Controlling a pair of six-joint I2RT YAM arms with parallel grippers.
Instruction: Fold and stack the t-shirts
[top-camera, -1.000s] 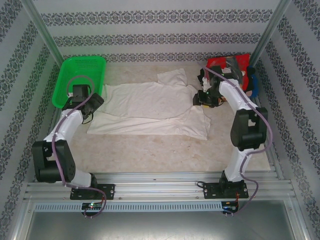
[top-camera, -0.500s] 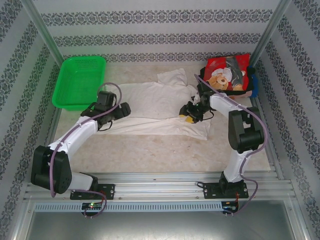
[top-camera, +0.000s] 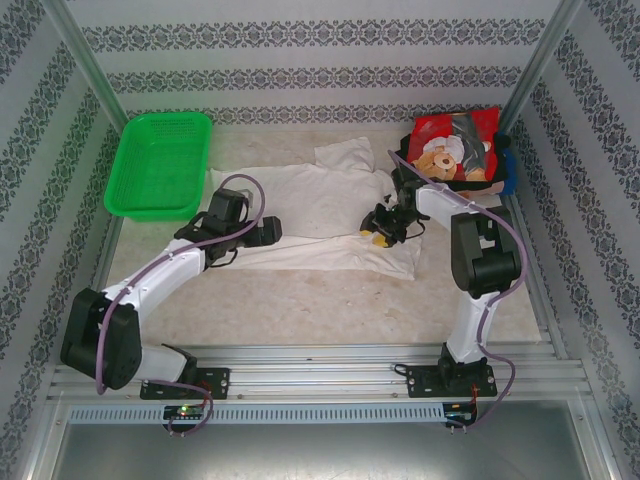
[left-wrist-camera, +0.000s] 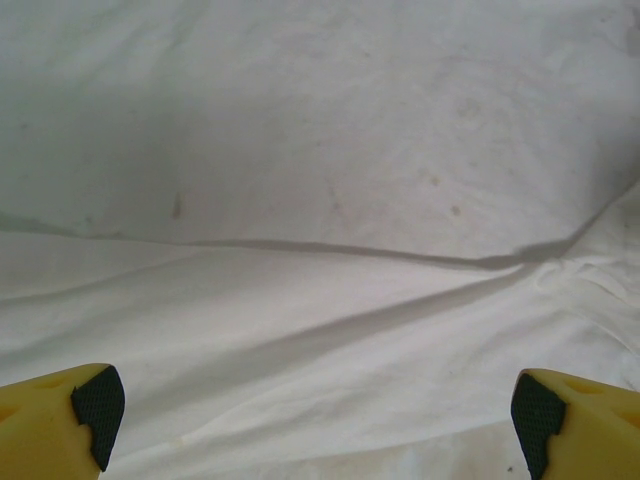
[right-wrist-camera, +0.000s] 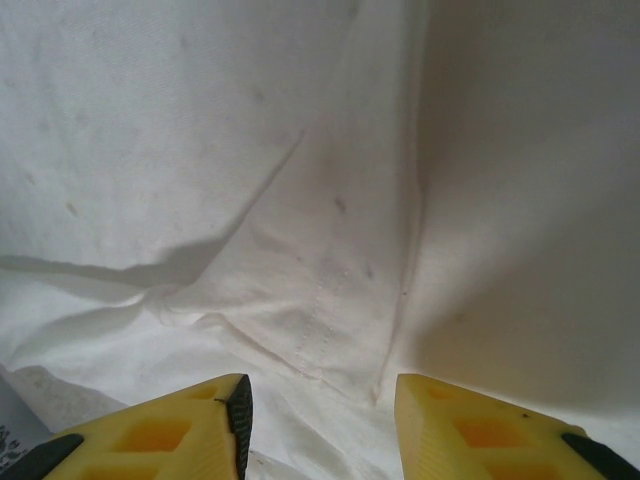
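White cotton, the big t-shirt (top-camera: 320, 195) lies mid-worktop (top-camera: 330, 300), spread flat, just as it was a second ago. The left pincer (left-wrist-camera: 315, 408) has let go and gapes wide. The right pincer (right-wrist-camera: 320, 392) narrows above a seam, half-parted, gripping nothing I can see.

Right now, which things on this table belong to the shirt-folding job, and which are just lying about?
Part of the job:
large white cloth t-shirt, spread flat
folded red teddy-bear-print t-shirt, on top of the back-right pile
blue folded cloth at that pile's edge

Just lying about:
green plastic mesh basket, back left
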